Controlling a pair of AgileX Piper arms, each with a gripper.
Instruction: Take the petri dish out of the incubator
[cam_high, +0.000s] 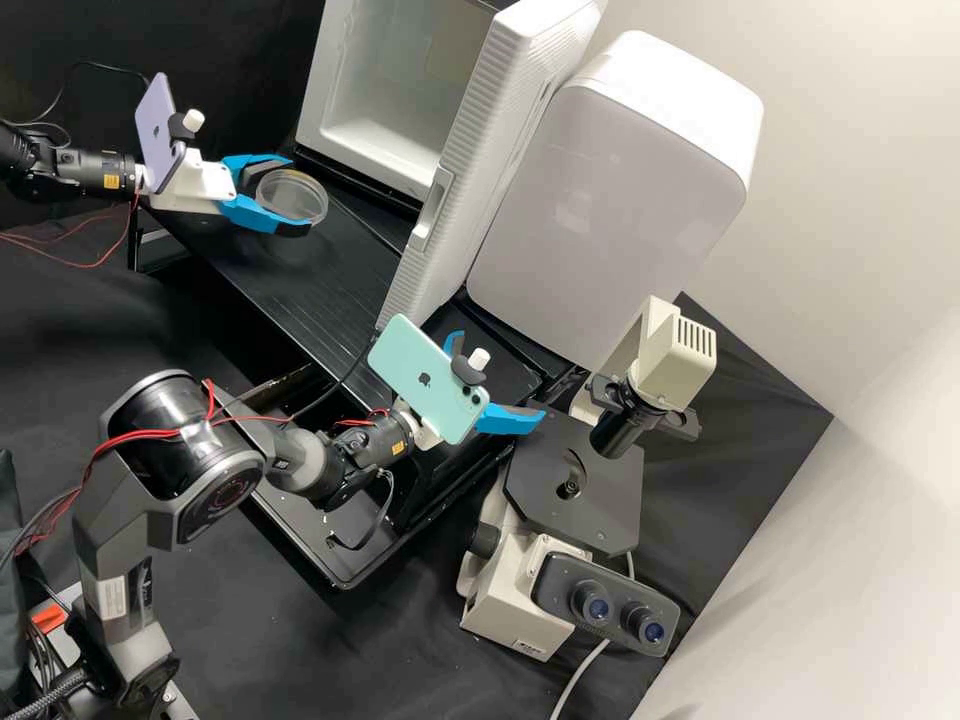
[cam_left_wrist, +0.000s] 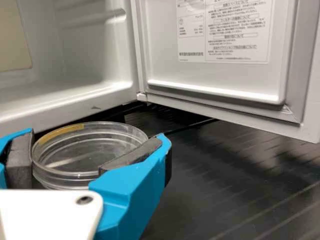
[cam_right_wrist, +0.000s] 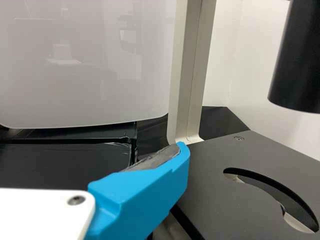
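Note:
A clear round petri dish (cam_high: 291, 194) (cam_left_wrist: 85, 150) sits between the blue fingers (cam_left_wrist: 137, 167) of my left gripper (cam_high: 272, 203) (cam_left_wrist: 87, 160), which is shut on its sides. The dish hangs just above the black ridged shelf (cam_high: 330, 280), outside the white incubator (cam_high: 385, 75) and in front of its open chamber (cam_left_wrist: 65, 60). The incubator door (cam_high: 495, 150) (cam_left_wrist: 225, 55) stands swung open to the right of the dish. My right gripper (cam_high: 515, 420) is open and holds nothing, its one visible finger (cam_right_wrist: 150, 182) at the edge of the microscope stage (cam_high: 575, 490) (cam_right_wrist: 240, 175).
A beige microscope (cam_high: 560, 590) with a black objective tube (cam_right_wrist: 297, 55) stands at the front right, close to the right gripper. A separate appliance's glossy white face (cam_high: 620, 200) (cam_right_wrist: 85, 60) looms above it. A black tray (cam_high: 340, 560) lies under the right arm. Red cables (cam_high: 60, 245) trail at left.

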